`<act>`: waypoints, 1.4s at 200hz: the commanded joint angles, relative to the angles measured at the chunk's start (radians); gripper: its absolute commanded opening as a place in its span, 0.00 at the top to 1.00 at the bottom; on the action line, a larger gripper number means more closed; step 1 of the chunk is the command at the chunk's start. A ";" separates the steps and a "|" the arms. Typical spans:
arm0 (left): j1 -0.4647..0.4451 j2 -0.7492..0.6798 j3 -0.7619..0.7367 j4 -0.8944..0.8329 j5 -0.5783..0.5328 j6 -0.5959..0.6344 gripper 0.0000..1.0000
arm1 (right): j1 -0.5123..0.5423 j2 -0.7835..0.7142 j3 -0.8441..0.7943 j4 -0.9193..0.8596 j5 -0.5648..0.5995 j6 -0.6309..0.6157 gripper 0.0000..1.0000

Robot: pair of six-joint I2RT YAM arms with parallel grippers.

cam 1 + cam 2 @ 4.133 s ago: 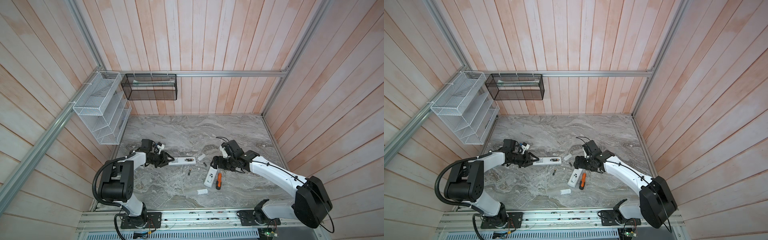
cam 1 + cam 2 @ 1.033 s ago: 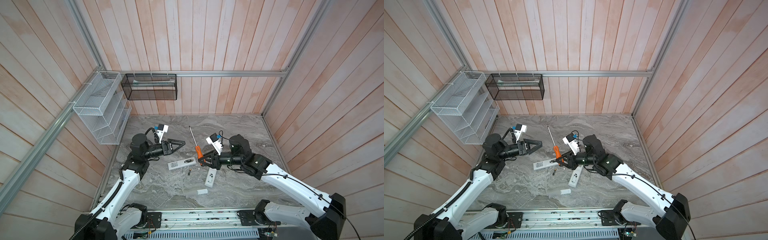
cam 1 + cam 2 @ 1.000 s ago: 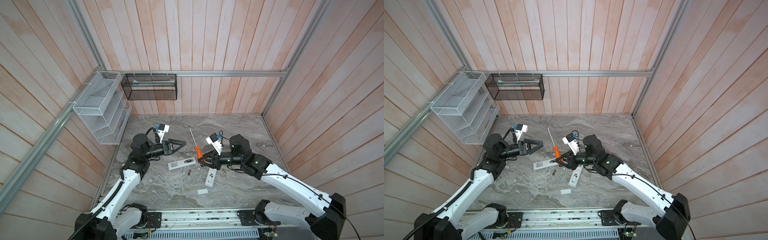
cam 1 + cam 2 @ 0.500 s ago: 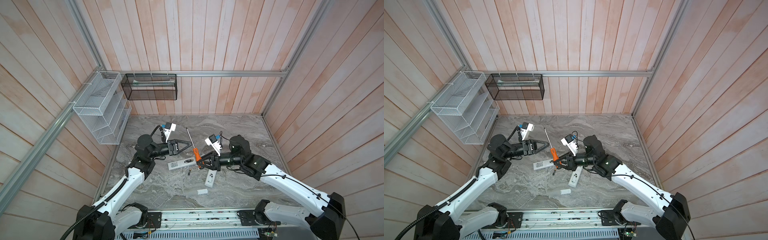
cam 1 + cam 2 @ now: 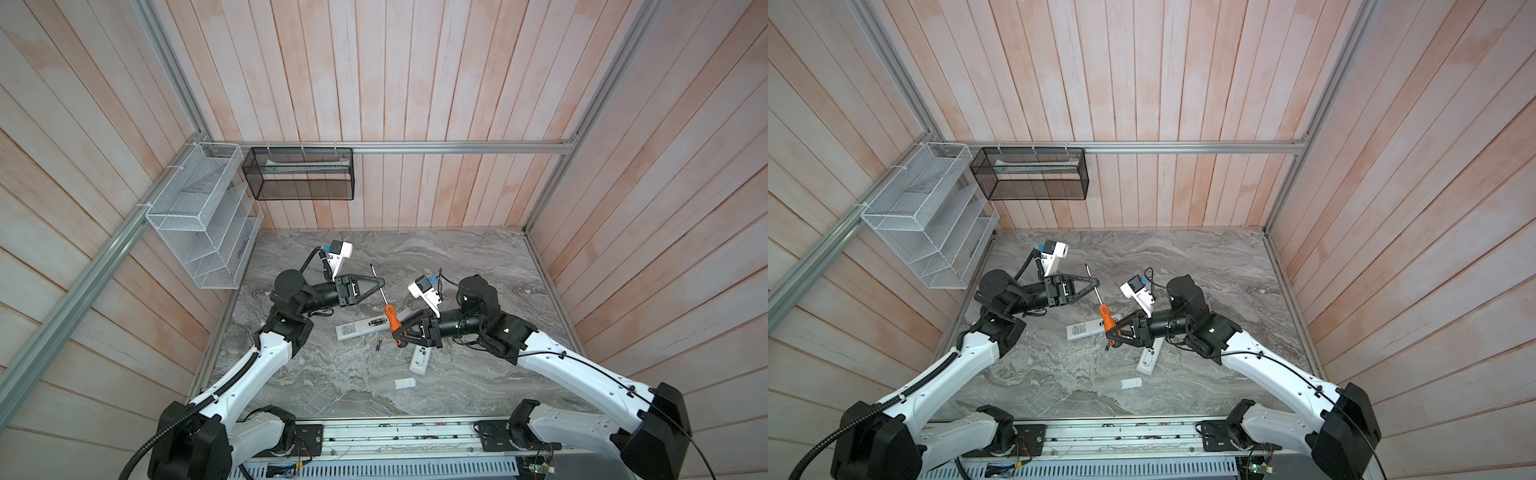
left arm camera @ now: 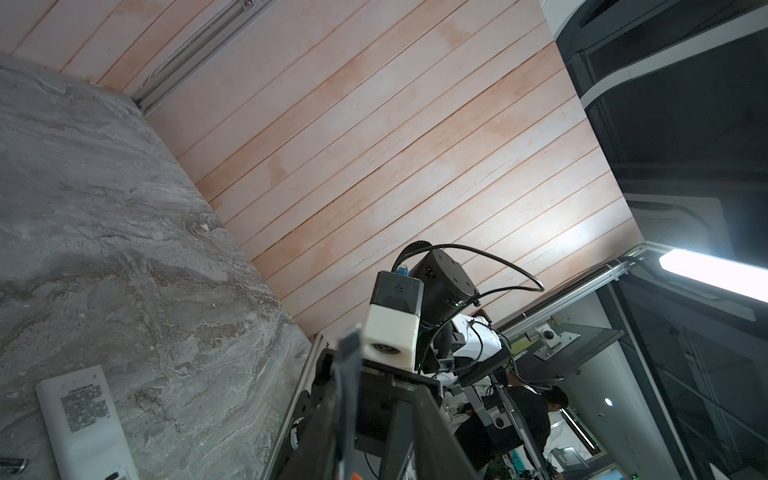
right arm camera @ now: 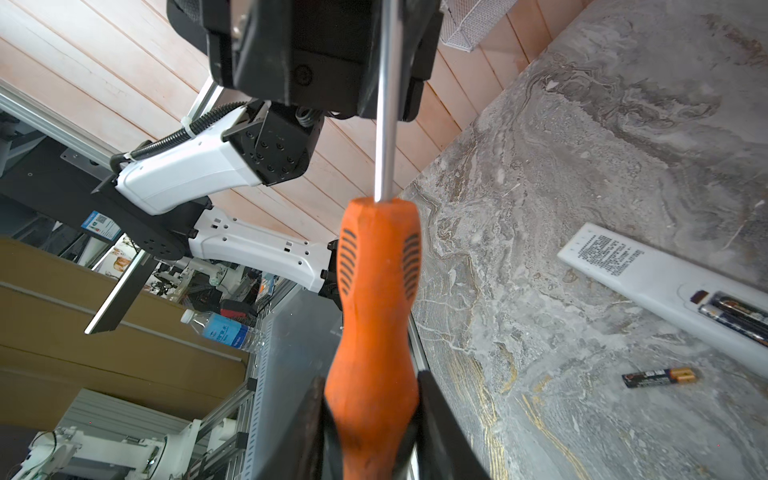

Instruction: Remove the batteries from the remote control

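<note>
The remote control lies face down on the marble table, its compartment open with batteries inside. One loose battery lies beside it. My right gripper is shut on the orange handle of a screwdriver, held above the remote. Its metal shaft slants up toward the back. My left gripper is closing on that shaft near the tip.
A second white remote lies under the right wrist. A small white cover lies nearer the front edge. A white wire rack and a black mesh basket hang on the walls at the back left.
The left gripper moved right to the screwdriver's shaft and its jaws are closing around it. The right gripper closed on the handle and shifted slightly left.
</note>
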 commanded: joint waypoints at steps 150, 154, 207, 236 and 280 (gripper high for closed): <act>0.016 0.065 -0.005 -0.183 -0.389 -0.211 1.00 | -0.042 -0.225 -0.230 0.302 0.529 0.166 0.02; 0.017 0.072 -0.018 -0.155 -0.409 -0.243 1.00 | -0.042 -0.225 -0.242 0.322 0.542 0.178 0.02; -0.023 0.050 -0.059 -0.133 -0.658 -0.381 1.00 | -0.003 -0.121 -0.150 0.245 0.649 0.150 0.02; -0.040 0.011 -0.076 -0.151 -0.722 -0.388 1.00 | -0.002 -0.056 -0.122 0.279 0.637 0.161 0.03; -0.046 0.003 -0.107 -0.140 -0.729 -0.404 1.00 | 0.001 0.048 -0.051 0.314 0.595 0.174 0.14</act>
